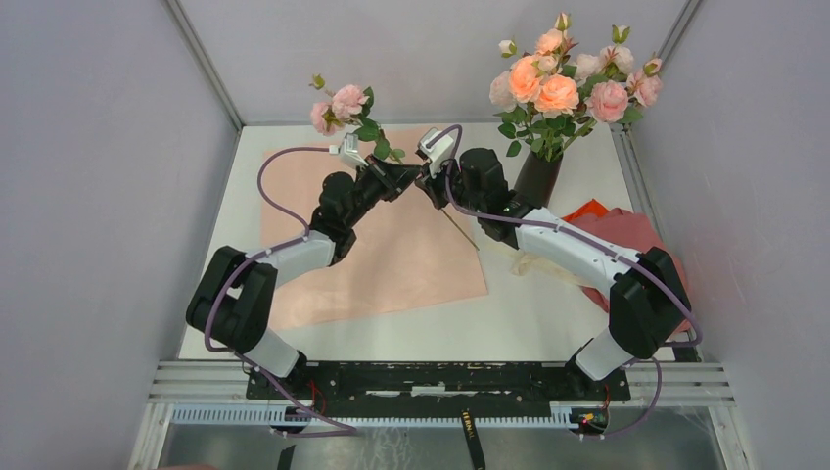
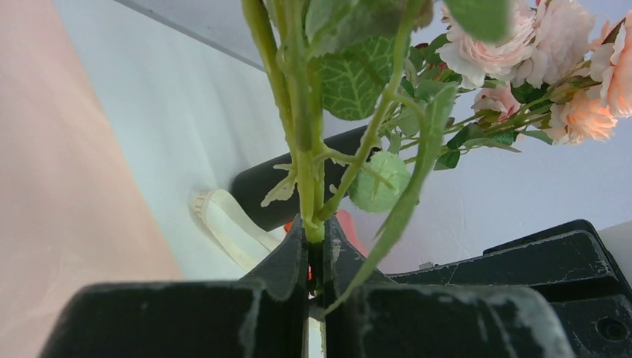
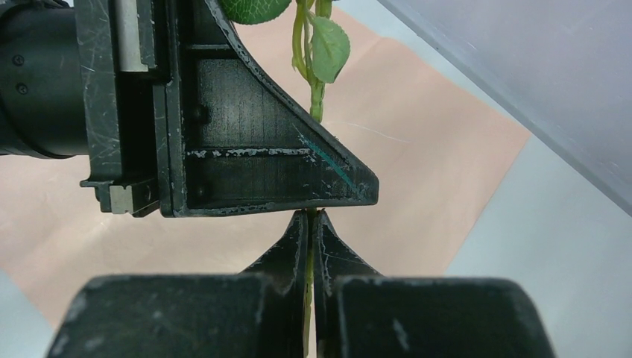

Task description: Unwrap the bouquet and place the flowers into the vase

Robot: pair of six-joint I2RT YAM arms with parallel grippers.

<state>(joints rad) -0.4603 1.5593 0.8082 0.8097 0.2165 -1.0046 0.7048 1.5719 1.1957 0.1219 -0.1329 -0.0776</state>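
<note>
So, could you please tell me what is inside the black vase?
Pink, peach and cream roses stand in the vase; its opaque wall hides their lower stems. One sprig is outside.

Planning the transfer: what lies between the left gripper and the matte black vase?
The right gripper, shut on the same green rose stem; top view shows it.

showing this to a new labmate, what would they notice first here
Toward the back centre, the left claw and right claw are both shut on one rose stem above the flat pink wrapping paper. At the far right, a black vase already holds a full bunch of roses.
</note>
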